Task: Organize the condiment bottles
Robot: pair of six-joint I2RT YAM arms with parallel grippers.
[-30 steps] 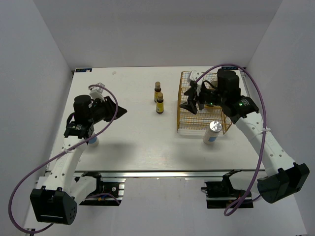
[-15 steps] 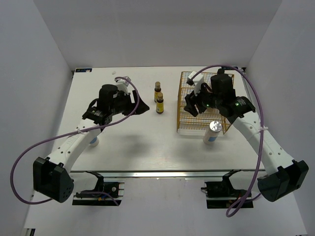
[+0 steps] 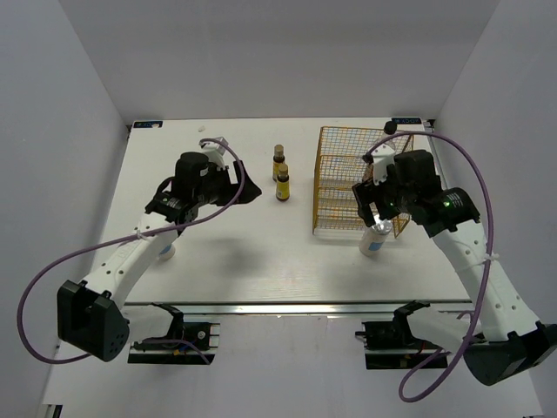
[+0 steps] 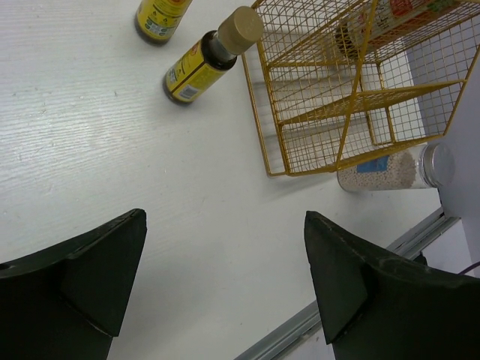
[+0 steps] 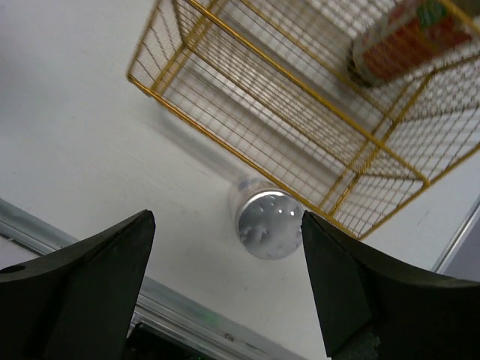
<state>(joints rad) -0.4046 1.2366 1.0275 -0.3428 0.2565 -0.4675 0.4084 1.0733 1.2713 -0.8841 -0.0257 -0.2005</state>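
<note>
Top external: the left gripper (image 3: 246,193) hangs over bare table (image 4: 112,150), a white surface with a faint streaked grain. Its dark wedge-shaped fingers are spread wide with nothing between them. Just to its right stand two tiny brown bottles in line, the far brown bottle (image 3: 278,159) and the near brown bottle (image 3: 282,185). Both are round, with glossy yellow labels and tan caps, and stand close but apart.

The yellow wire basket (image 3: 339,174) is a boxy, fine square mesh with an inner shelf. It sits right of the brown bottles, well apart from them.

The right gripper (image 3: 369,207) hovers at the basket's near-right corner, jaws wide and empty. Below it is a white cylinder (image 5: 268,223) with a round, silvery perforated top, pale grainy contents and a blue label. It stands on the table just outside the mesh.

The dark-sauce bottle (image 5: 397,37) shows a red label through the wires inside the basket. Whether it stands or lies, I cannot tell.

A second white cylinder (image 3: 165,251) with a blue band stands near the table's left edge, half hidden under the left arm.
</note>
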